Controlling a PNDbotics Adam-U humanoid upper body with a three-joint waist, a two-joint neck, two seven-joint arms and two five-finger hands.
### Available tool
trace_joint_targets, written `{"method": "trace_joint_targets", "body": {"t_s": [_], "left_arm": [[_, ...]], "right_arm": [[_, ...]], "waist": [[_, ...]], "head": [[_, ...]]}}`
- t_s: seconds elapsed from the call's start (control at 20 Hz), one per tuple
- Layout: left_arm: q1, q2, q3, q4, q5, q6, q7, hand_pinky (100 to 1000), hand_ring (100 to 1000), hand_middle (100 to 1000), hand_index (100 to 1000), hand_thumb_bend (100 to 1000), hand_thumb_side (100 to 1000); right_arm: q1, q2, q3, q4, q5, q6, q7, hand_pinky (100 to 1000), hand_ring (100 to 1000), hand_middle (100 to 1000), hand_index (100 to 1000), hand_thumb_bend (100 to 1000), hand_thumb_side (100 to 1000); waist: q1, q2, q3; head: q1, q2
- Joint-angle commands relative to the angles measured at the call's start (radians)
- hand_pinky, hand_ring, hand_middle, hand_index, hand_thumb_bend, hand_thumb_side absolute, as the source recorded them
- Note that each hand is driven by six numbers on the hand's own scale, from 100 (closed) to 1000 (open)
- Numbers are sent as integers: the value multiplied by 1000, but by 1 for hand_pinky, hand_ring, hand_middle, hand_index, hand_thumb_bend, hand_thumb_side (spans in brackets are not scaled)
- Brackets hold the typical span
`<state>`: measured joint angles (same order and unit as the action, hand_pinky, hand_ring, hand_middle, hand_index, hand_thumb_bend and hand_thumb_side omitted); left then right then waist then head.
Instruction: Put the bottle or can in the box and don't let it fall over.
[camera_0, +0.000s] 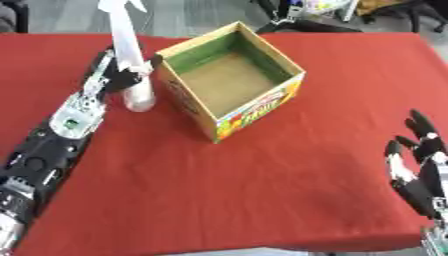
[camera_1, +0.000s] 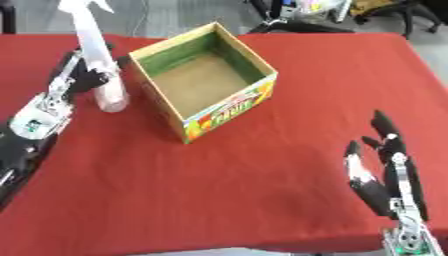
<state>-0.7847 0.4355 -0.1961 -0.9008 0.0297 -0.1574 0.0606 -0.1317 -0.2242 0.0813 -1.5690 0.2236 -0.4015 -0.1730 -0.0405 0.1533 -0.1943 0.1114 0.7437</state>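
Where the red-covered counter (camera_0: 262, 190) meets the view's left side, the robot's left arm (camera_0: 48, 150) runs up along it, black with silver joints, toward the far left corner. At its end the left hand (camera_0: 118, 77) is wrapped round a spray bottle (camera_0: 131, 55), its fingers (camera_1: 87, 75) curled about the lower part of the pale body. The bottle stands upright with its base on the counter; its clear lower end shows just below the hand, and its white neck and trigger head rise to the top edge of the view. It stands outside the box, just beside the box's left wall, and whether the two touch cannot be told.

Next to the right is the cardboard box (camera_0: 262, 107), open at the top and turned so that one corner faces the robot. Its inner walls are green, its floor plain brown, and a bright printed label runs along the near right wall. Nothing lies inside it.

Well apart from the box, near the lower right corner, the right hand (camera_1: 385, 170) rests with its black fingers (camera_1: 383, 125) loosely curved, spread and pointing up, holding nothing.
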Motion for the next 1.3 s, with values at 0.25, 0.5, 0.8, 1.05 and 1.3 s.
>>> {"method": "trace_joint_targets", "body": {"t_s": [0.25,0.5,0.8,1.05,1.3], "left_arm": [[-20,-3,-5,-26,40,-5,36,484,586,493,566,154,100],[-17,-5,-3,-63,81,-16,105,214,318,213,301,100,205],[-7,30,-9,-182,123,-19,159,174,277,167,265,100,256],[-41,70,-10,-313,147,3,165,174,278,167,266,100,258],[-117,64,-53,-347,101,47,120,181,292,179,269,100,254]], "right_arm": [[-10,-5,-3,-7,-6,0,2,863,1000,1000,1000,100,470],[-11,-3,-3,-6,-6,1,2,863,1000,1000,1000,100,470],[-11,-5,-4,-5,-6,0,2,864,1000,1000,1000,100,470],[-10,-6,-2,-4,-5,0,5,864,1000,1000,1000,100,470],[-15,-4,12,-3,-8,-3,17,864,1000,1000,1000,100,470]], "waist": [[-4,-12,2],[-5,-12,0],[-2,-14,0],[-2,-18,-3],[-3,-22,-25]], "head": [[1,-8],[0,-6],[-4,-5],[-8,-6],[5,-11]]}}
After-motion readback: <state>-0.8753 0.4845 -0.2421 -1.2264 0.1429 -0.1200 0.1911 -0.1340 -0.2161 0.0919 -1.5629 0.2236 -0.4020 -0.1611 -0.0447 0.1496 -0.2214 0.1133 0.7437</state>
